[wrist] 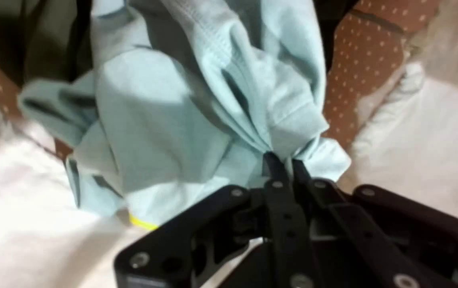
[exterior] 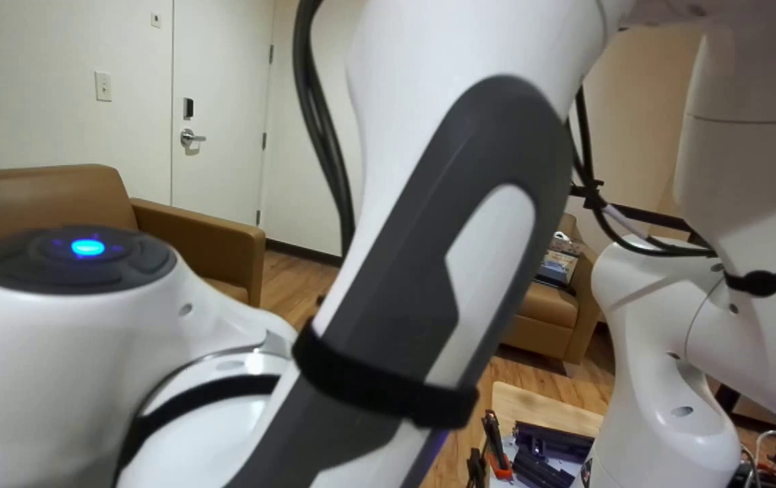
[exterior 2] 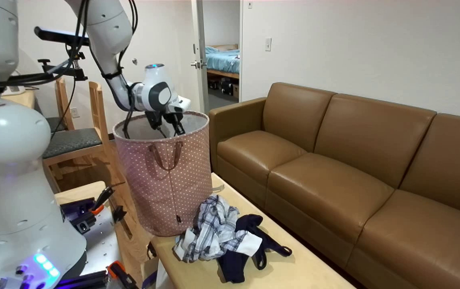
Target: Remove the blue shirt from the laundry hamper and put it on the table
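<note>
The laundry hamper [exterior 2: 145, 184] is pinkish-brown with white dots, a pale lining and a brown handle. It stands upright at the end of the light wood table [exterior 2: 282, 273]. My gripper [exterior 2: 176, 129] points down inside its mouth, with the tips partly above the front rim. In the wrist view the gripper [wrist: 285, 160] is shut on a gathered fold of the blue shirt [wrist: 149, 116], pale grey-blue cloth. The shirt hangs in loose folds against the dotted hamper wall and pale lining. In the exterior views the shirt is hidden.
A crumpled plaid shirt [exterior 2: 211, 228] and a dark navy garment [exterior 2: 234, 265] lie on the table beside the hamper. A brown sofa [exterior 2: 334, 176] runs along the table's far side. A wooden chair [exterior 2: 75, 140] stands behind the hamper. My arm [exterior: 428, 271] blocks much of an exterior view.
</note>
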